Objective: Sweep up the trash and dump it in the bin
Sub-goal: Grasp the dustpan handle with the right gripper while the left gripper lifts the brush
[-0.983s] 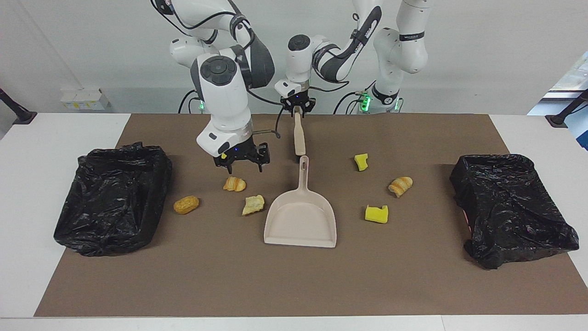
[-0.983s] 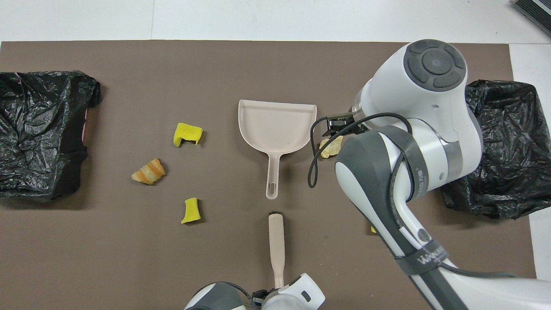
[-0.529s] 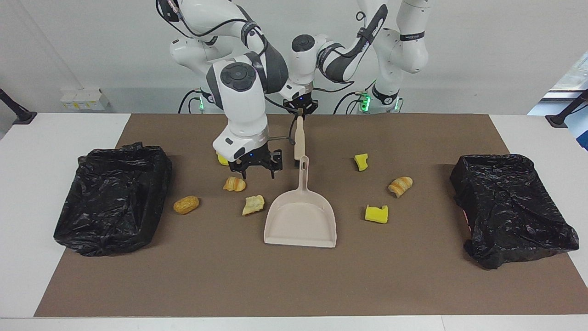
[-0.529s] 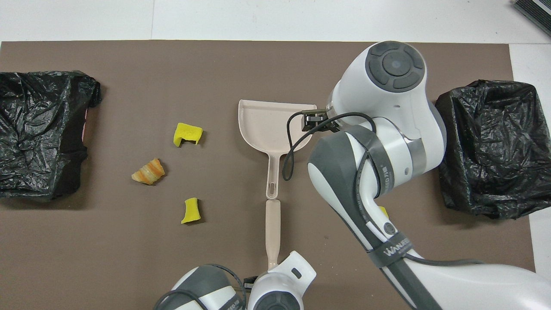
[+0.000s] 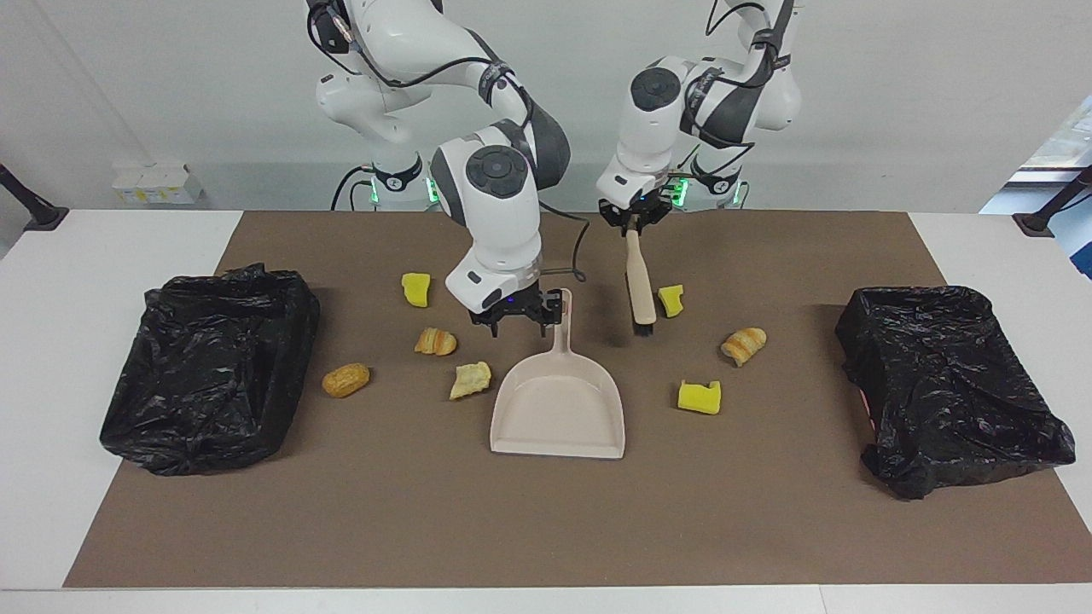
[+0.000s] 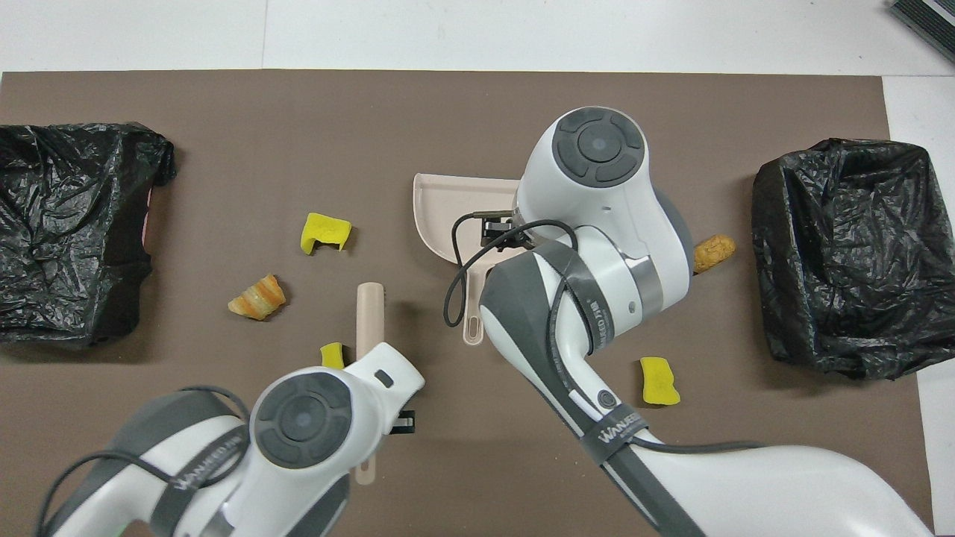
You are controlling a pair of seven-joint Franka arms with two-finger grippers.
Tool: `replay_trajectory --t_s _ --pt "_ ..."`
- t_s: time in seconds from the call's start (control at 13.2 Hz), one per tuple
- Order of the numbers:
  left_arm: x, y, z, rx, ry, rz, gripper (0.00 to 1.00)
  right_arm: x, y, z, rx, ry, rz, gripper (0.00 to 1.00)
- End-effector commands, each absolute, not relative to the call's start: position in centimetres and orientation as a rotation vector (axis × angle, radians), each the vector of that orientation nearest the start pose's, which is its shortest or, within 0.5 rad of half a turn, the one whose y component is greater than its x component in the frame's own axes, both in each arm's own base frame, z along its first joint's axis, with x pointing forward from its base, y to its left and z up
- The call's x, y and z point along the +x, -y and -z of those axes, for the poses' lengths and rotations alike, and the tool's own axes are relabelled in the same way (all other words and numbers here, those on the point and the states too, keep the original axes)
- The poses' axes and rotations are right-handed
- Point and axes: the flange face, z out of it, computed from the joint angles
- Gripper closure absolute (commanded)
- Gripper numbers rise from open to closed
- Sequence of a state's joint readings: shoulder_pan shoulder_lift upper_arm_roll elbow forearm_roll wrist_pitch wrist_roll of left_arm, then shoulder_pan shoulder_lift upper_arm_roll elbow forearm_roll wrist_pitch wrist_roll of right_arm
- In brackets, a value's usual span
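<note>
A beige dustpan [image 5: 559,409] lies mid-mat with its handle [image 5: 561,314] toward the robots. My right gripper [image 5: 516,317] is open and in the air beside the handle's end. My left gripper [image 5: 633,223] is shut on a beige brush [image 5: 638,281], whose head hangs beside a green-backed sponge [image 5: 671,300]. Trash toward the right arm's end: a yellow sponge [image 5: 415,288], a croissant [image 5: 436,341], a bun [image 5: 345,379] and a bread piece [image 5: 471,379]. Toward the left arm's end lie a croissant [image 5: 743,344] and a yellow sponge [image 5: 699,396]. In the overhead view the arms hide most of both grippers.
Two bins lined with black bags stand at the mat's ends, one at the right arm's end [image 5: 209,367] and one at the left arm's end [image 5: 955,384]. The brown mat [image 5: 546,529] covers the white table. The overhead view shows the dustpan's rim [image 6: 440,216].
My left gripper has carried the brush toward the left arm's end, from above the dustpan handle to beside the green-backed sponge. My right gripper has moved from over the croissant to the dustpan handle.
</note>
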State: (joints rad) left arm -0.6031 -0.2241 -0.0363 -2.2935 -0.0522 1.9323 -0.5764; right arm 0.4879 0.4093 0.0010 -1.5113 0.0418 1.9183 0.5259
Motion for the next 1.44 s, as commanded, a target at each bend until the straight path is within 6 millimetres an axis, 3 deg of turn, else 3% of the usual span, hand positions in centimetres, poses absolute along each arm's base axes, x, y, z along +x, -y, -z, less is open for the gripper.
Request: replay_trajectory --t_s 0.0,0.38,0.45,0.68,0.98,1.06,1.21,1.36 --pt "39.2 23.3 -43.6 -3.056 -0.057 -0.163 1.00 57.1 -35.5 -39.8 -3.089 -0.148 -0.016 0.18" --pt "46.3 13.0 -43.0 -3.040 0.003 -0.033 1.00 52.7 -38.1 -35.8 -3.120 -0.149 -0.060 0.20" --pt "47.4 11.2 -43.1 -3.043 0.045 -0.028 1.00 51.6 -38.3 -35.2 -3.123 -0.124 -0.053 0.26" --pt "48.7 5.9 -42.9 -3.046 -0.029 -0.041 1.00 51.1 -38.1 -35.1 -3.146 -0.090 -0.036 0.39" --pt "49.5 2.2 -42.0 -3.011 -0.045 -0.041 1.00 51.8 -38.4 -35.7 -3.149 -0.068 0.007 0.40" --pt "49.5 2.0 -41.6 -3.006 -0.045 -0.050 1.00 51.9 -38.4 -35.7 -3.153 -0.067 0.016 0.46" --pt "49.6 2.0 -39.8 -3.006 -0.048 -0.093 1.00 52.1 -38.1 -35.7 -3.179 -0.020 0.046 0.98" --pt "49.2 2.2 -39.1 -3.004 -0.058 -0.121 1.00 52.1 -38.2 -35.8 -3.179 -0.010 0.053 1.00"
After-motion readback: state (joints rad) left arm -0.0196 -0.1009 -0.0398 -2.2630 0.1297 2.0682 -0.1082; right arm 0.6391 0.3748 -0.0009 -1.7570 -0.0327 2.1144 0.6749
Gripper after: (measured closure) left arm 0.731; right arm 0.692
